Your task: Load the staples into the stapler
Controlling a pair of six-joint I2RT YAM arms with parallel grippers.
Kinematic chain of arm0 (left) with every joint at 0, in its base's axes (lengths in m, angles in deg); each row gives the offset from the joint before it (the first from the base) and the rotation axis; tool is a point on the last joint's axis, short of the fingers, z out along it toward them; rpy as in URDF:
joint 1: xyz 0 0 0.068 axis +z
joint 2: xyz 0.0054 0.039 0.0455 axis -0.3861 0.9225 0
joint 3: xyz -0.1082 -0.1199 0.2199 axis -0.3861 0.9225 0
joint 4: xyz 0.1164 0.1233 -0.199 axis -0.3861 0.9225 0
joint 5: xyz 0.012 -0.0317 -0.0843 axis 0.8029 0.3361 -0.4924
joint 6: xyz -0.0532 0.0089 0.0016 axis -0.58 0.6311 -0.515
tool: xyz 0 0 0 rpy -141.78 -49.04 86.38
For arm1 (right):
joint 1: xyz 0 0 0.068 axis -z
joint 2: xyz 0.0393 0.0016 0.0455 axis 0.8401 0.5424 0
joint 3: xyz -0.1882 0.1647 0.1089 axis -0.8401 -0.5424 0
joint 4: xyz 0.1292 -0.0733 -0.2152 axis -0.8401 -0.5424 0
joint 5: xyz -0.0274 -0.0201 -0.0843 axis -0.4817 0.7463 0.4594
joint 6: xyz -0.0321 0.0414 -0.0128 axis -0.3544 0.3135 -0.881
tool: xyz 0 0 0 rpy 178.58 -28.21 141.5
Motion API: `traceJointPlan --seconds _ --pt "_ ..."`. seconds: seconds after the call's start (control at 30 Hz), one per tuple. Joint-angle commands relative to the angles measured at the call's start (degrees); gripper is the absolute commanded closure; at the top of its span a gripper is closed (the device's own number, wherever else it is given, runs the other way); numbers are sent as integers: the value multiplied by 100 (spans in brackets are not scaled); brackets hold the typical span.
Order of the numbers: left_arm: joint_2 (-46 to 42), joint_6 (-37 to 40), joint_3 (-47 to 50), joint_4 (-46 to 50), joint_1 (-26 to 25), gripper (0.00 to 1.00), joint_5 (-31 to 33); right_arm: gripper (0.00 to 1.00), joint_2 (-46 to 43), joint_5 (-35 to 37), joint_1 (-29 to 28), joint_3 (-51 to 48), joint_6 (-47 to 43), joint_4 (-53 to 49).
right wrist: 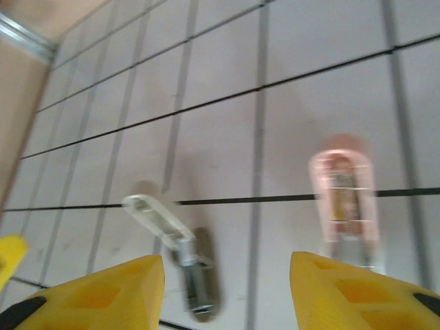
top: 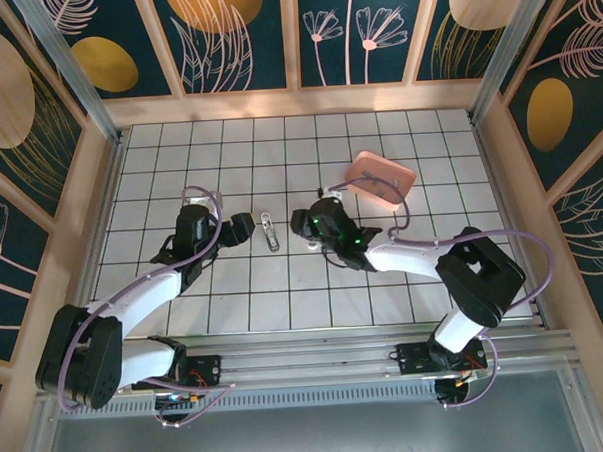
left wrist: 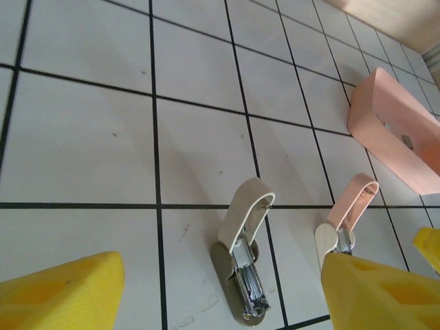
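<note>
1. The left end effector [top: 243, 227] is open. Its yellow fingers [left wrist: 62, 292] stand wide apart above the white tiled table [top: 179, 161], holding and touching nothing.
2. The right end effector [right wrist: 227, 271] is also open, with bare tile showing between its yellow fingers [right wrist: 357, 295]. It grips nothing.
3. The small whitish-grey oblong stapler [left wrist: 244, 258] lies on the table between the two end effectors, apart from both. Its pale lid is tilted up, and the grey metal inner rail [left wrist: 251, 289] is exposed. Whether a strip of staples sits in that rail cannot be told.
4. A small pink oblong piece [right wrist: 342, 199] rests on the table just beside the stapler, ahead of the right end effector's fingers. The right wrist view is blurred, so its details stay unclear.
5. A pink rounded tray [top: 381, 177] sits further back on the right, well apart from the stapler.
6. Wood-framed walls [top: 296, 101] with dark floral panels close in the table on three sides. Bare tiles stretch from the stapler to the far and left walls.
7. Any lettering on the stapler or tray is too small to read.
</note>
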Motion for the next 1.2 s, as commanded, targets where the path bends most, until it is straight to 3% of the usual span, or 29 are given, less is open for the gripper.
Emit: traceJointPlan --seconds 0.0,0.27,0.5,1.17 --pt "331 -57 19 -570 -39 25 -376 48 -214 -770 332 -346 -18 -247" --pt "1080 -358 47 -1424 -56 25 -942 45 30 -1955 1124 -1119 108 1540" --pt "1643 -510 13 -1810 -165 26 -1199 46 289 -2505 1458 -1587 575 2824" --pt "2409 -493 -132 -2212 -273 26 -1230 47 1247 -2793 1474 -912 362 2803"
